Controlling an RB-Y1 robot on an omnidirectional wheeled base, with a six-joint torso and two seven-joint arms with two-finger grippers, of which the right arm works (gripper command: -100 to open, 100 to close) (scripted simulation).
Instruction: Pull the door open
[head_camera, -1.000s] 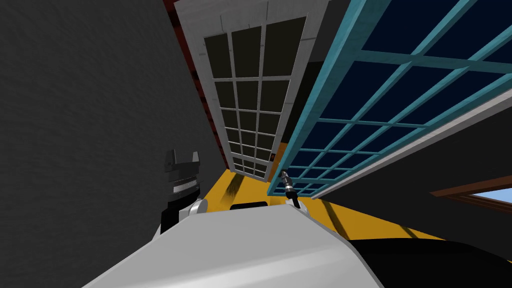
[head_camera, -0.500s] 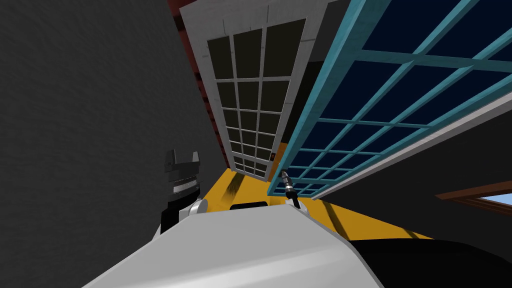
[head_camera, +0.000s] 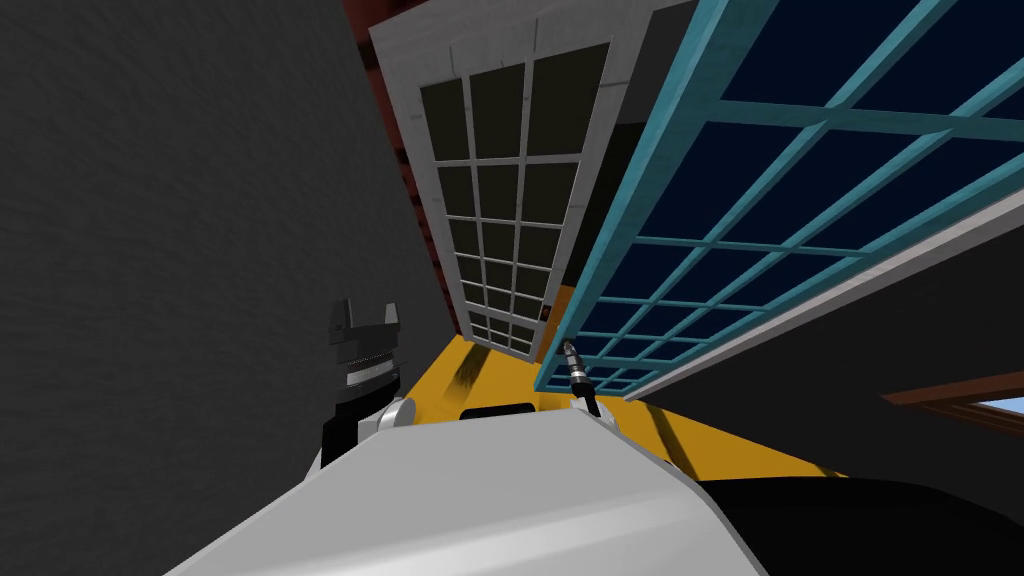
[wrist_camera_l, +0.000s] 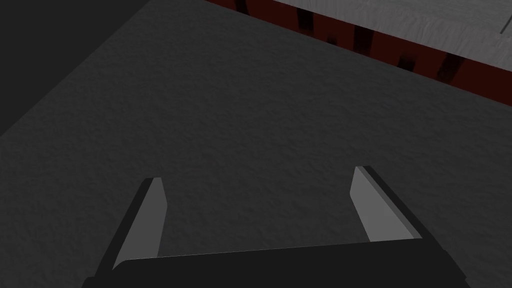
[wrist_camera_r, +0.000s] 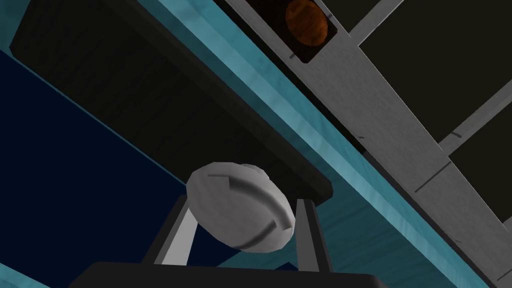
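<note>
The door (head_camera: 640, 180) is teal-framed with a grid of dark blue panes and stands swung out from its opening, slanting up the right of the head view. My right gripper (head_camera: 573, 358) is at its lower edge. In the right wrist view the right gripper (wrist_camera_r: 243, 202) is shut on a round light grey knob (wrist_camera_r: 240, 207), with one finger pressing each side, and the teal door frame (wrist_camera_r: 280, 105) lies just behind. My left gripper (head_camera: 364, 318) is held up beside the dark grey wall (head_camera: 180, 250). In the left wrist view the left gripper (wrist_camera_l: 257, 175) is open with nothing between its fingers.
A white-framed door (head_camera: 400, 100) with a grid of dark panes stands just past the teal one; it has an orange knob (wrist_camera_r: 306, 22). Yellow floor (head_camera: 700, 440) runs below both doors. A brown window frame (head_camera: 960, 395) is at the far right.
The whole head view has shifted slightly: the white door and wall edge slid right and the window slid down and right, so I have turned a little. Both grippers keep their places.
</note>
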